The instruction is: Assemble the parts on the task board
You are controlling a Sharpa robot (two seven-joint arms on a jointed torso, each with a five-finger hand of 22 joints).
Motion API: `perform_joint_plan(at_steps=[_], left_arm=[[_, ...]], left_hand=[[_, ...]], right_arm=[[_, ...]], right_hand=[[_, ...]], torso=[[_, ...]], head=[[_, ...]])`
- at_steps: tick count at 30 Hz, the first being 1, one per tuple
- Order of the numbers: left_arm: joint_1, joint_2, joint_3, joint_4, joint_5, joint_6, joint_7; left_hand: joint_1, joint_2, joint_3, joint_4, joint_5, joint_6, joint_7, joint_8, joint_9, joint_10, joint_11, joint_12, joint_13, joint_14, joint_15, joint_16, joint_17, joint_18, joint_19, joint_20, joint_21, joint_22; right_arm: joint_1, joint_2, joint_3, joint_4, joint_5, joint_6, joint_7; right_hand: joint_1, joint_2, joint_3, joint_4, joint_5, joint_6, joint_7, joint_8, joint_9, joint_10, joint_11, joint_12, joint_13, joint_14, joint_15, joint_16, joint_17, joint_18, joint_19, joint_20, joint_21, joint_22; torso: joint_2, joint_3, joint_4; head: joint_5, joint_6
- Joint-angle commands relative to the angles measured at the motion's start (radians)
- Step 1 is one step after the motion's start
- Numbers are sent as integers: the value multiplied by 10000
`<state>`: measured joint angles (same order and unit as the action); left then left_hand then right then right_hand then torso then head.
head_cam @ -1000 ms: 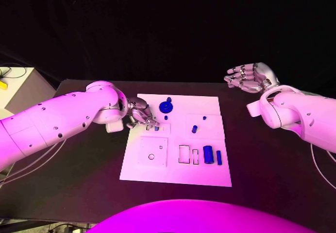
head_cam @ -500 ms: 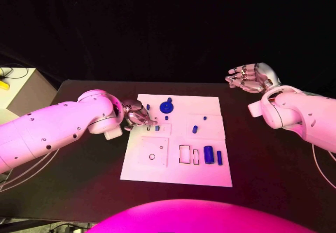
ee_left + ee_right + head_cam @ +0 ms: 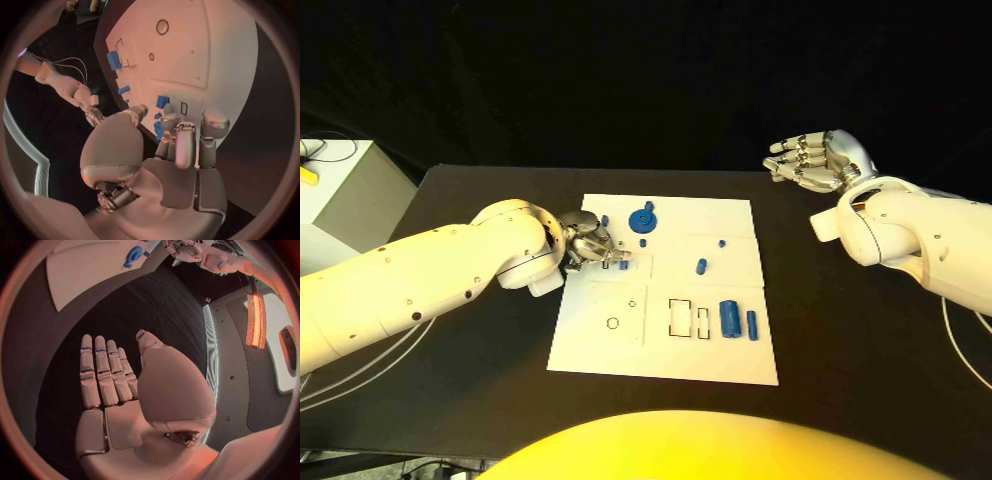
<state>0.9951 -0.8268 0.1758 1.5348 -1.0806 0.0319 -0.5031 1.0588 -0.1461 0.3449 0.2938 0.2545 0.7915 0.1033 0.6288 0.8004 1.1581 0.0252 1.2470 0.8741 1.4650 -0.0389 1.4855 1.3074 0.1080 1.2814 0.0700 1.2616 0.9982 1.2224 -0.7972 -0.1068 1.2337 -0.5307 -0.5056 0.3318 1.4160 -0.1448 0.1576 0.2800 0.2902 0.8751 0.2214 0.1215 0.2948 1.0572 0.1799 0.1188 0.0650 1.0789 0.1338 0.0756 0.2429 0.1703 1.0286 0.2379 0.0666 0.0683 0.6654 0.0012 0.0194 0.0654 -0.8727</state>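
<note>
The white task board (image 3: 668, 345) lies mid-table. At its far end sit a blue gear-like part (image 3: 643, 220), small blue parts (image 3: 701, 266) and, nearer me, a blue cylinder (image 3: 728, 318). My left hand (image 3: 589, 243) hangs over the board's far left edge with its fingers curled down. In the left wrist view the fingertips (image 3: 170, 122) and thumb close in on a small blue part (image 3: 158, 131); whether they grip it is unclear. My right hand (image 3: 812, 160) is raised beyond the board's far right corner, fingers side by side and holding nothing, as the right wrist view (image 3: 119, 385) confirms.
Recesses and a round hole (image 3: 613, 323) mark the board's near half. A pale box (image 3: 336, 190) stands off the table's left side. Black tabletop (image 3: 848, 340) surrounds the board.
My left arm has shifted and its hand has turned slightly at the board's left edge. The right hand and the loose parts have stayed put.
</note>
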Motion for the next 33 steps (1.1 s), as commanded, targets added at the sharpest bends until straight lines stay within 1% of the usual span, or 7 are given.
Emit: perform_joint_plan(at_steps=[1,7,11,16,22,25,33], left_arm=[[-19,90,-14,-78,-330,85,-55],[-28,273,-75,-234,-424,245,-82],[-32,364,-95,-307,-490,262,-90],[-34,415,-103,-355,-537,325,-116],[-34,458,-105,-357,-523,403,-131],[-34,473,-105,-355,-516,479,-134],[-34,470,-106,-361,-515,719,-144]], left_hand=[[-58,12,-92,-5,-50,87,-46,74,2,-41,12,15,-12,555,33,40,1354,73,48,-6,36,-16],[14,29,-98,-19,-30,131,-73,152,17,-72,-12,6,-43,544,16,28,1335,81,29,-20,15,-49],[87,37,-97,-26,-13,144,-88,203,28,-88,-25,5,-52,539,4,24,1327,83,25,-32,10,-53],[256,65,-83,-34,14,171,-120,317,50,-101,-54,16,-54,537,-21,27,1327,82,24,-56,6,-52],[491,69,-63,-42,28,188,-159,451,76,-102,-89,35,-43,537,-50,32,1330,80,26,-82,5,-48],[700,80,-30,-51,37,221,-202,590,106,-99,-124,52,-37,540,-79,42,1339,78,32,-104,9,-35],[1076,112,90,-58,47,200,-255,768,120,-91,-173,78,-23,543,-122,52,1346,75,37,-139,11,-22]], right_arm=[[-7,13,1,22,-53,47,76],[-8,17,1,30,-52,55,74],[-8,19,1,32,-51,63,73],[-8,13,1,36,-49,67,69],[-8,18,0,35,-48,73,68],[-8,23,0,35,-47,76,69],[-9,21,0,28,-45,79,69]], right_hand=[[-134,3,54,-10,54,63,228,-42,-13,80,0,-36,-13,71,10,-58,-9,144,18,54,31,-13],[-134,3,54,-10,54,63,228,-42,-13,80,0,-36,-13,71,10,-58,-9,144,18,54,31,-13],[-134,3,54,-10,54,63,228,-42,-13,80,0,-36,-13,71,10,-58,-9,144,18,54,31,-13],[-134,3,54,-10,54,63,228,-42,-13,80,0,-36,-13,71,10,-58,-9,144,18,54,31,-13],[-134,3,54,-10,54,63,228,-42,-13,80,0,-36,-13,71,10,-58,-9,144,18,54,31,-13],[-134,3,54,-10,54,63,228,-42,-13,80,0,-36,-13,71,10,-58,-9,144,18,54,31,-13],[-134,3,54,-10,54,63,228,-42,-13,80,0,-36,-13,71,10,-58,-9,144,18,54,31,-13]], torso=[[1,8,8],[11,-10,-1],[4,-9,-13],[4,5,-1],[-2,3,10],[0,5,6],[-5,1,8]], head=[[-7,1],[-26,1],[-18,1],[-53,1],[-62,1],[-63,1],[-66,1]])
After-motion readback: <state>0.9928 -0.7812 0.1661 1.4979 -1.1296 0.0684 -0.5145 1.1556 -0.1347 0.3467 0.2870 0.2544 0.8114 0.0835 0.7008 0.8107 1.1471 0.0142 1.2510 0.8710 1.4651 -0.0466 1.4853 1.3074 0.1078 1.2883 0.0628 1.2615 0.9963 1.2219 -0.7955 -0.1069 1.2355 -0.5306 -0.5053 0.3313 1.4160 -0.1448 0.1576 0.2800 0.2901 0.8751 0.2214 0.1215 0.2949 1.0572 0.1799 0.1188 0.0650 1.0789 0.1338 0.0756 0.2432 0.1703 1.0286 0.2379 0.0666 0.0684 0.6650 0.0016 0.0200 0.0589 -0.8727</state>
